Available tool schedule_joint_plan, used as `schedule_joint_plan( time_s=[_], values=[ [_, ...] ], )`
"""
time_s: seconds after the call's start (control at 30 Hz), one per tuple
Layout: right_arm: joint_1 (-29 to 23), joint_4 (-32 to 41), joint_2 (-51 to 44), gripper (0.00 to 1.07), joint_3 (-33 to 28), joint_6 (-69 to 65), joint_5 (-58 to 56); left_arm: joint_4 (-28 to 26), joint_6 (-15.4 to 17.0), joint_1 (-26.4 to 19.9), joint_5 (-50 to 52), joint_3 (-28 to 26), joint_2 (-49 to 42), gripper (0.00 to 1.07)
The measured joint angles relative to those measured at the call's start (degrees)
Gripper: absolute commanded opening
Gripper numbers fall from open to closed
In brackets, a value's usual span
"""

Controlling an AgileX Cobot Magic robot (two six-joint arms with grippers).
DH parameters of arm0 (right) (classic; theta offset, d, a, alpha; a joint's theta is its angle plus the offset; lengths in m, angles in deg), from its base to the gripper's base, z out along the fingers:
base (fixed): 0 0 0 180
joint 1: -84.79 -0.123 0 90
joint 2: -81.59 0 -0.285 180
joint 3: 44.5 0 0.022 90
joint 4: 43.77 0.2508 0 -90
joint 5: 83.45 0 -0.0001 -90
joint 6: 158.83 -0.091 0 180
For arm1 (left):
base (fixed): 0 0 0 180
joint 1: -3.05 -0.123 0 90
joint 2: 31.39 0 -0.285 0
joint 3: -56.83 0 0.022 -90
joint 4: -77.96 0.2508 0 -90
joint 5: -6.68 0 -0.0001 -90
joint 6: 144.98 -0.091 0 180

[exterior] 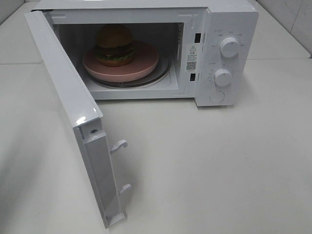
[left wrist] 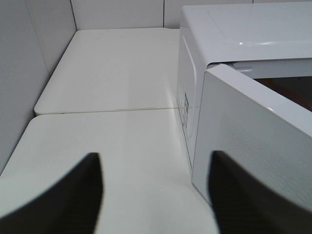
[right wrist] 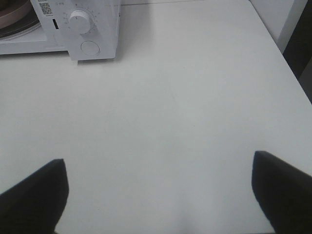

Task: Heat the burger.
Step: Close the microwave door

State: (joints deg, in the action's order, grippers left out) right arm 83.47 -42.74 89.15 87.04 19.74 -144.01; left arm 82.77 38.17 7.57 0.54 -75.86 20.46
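The burger [exterior: 115, 46] sits on a round pink plate [exterior: 142, 66] inside the white microwave [exterior: 234, 24], on its glass turntable [exterior: 163, 77]. The microwave door [exterior: 63, 87] stands swung wide open toward the front left. Neither arm shows in the exterior high view. In the left wrist view my left gripper [left wrist: 155, 192] hovers over the table beside the door's outer face [left wrist: 253, 141], its dark fingers [left wrist: 73, 195] apart with nothing between them. My right gripper [right wrist: 158, 195] is open wide over bare table, well in front of the microwave's control panel [right wrist: 95, 29].
Two white knobs [exterior: 229, 47] [exterior: 223, 77] and a round button [exterior: 217, 96] sit on the microwave's right panel. The open door's latch hooks [exterior: 119, 145] stick out over the white tabletop [exterior: 219, 165]. Tiled walls bound the table's back and left.
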Motion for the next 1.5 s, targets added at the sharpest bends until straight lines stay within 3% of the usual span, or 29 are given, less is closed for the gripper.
schedule_joint_plan(
  time_s=[0.13,0.2,0.4,0.7,0.93,1.27,1.5],
  values=[
    [0.0,0.0,0.0,1.0,0.0,0.0,0.0,-0.2,0.7,0.0,10.8,3.6,6.1,0.0],
    [0.0,0.0,0.0,1.0,0.0,0.0,0.0,-0.3,2.5,0.0,21.8,6.9,10.7,0.0],
    [0.0,0.0,0.0,1.0,0.0,0.0,0.0,-0.3,6.2,0.0,39.6,12.5,19.2,0.0],
    [0.0,0.0,0.0,1.0,0.0,0.0,0.0,-0.1,6.6,0.0,49.7,13.4,26.8,0.0],
    [0.0,0.0,0.0,1.0,0.0,0.0,0.0,0.4,6.5,0.0,52.0,13.4,29.3,0.0],
    [0.0,0.0,0.0,1.0,0.0,0.0,0.0,2.7,4.0,0.0,57.6,13.4,36.9,0.0],
    [0.0,0.0,0.0,1.0,0.0,0.0,0.0,10.9,3.6,0.0,68.5,13.5,44.6,0.0]
  ],
)
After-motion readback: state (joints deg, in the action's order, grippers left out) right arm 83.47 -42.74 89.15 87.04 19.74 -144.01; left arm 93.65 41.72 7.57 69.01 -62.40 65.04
